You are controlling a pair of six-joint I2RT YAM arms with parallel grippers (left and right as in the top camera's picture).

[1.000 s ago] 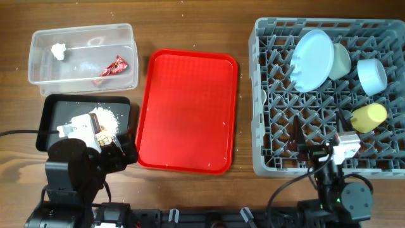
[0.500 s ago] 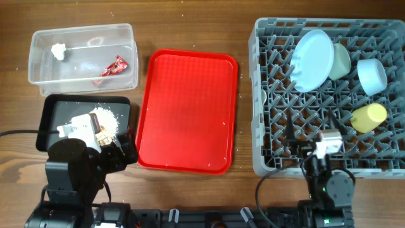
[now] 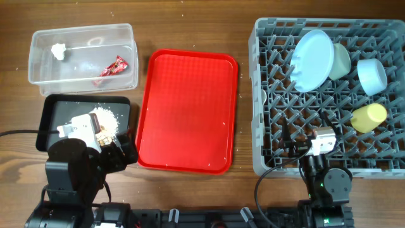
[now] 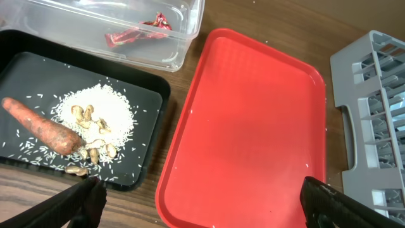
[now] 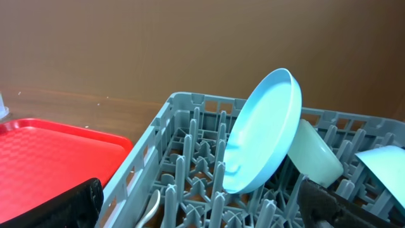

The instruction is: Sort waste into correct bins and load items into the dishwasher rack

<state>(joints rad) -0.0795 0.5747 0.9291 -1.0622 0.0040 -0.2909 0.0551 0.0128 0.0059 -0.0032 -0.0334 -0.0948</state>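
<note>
The grey dishwasher rack [image 3: 269,95] holds the pale blue plate [image 3: 314,60] on edge, the pale green bowl [image 3: 342,60], the light blue bowl [image 3: 371,75] and the yellow cup [image 3: 369,117]. My right gripper [image 3: 308,140] is open and empty over the rack's front. Left of it the white spoon [image 5: 152,204] lies along the rack's left wall. The clear tub [image 3: 38,79] holds the red wrapper [image 3: 116,66] and the white scrap [image 3: 59,50]. The black tray [image 4: 149,95] holds the carrot [image 4: 41,126] and beige food scraps [image 4: 95,123]. My left gripper [image 4: 202,209] is open and empty, above the black tray's corner and the red tray's front left.
The flat red serving tray [image 3: 186,111] lies between the bins and the rack, bare but for a few crumbs. The left arm [image 3: 73,164] covers part of the black tray from above. The rack's left handle [image 4: 351,145] faces the red tray.
My right gripper has shifted left over the rack's front rows. The left arm has not moved.
</note>
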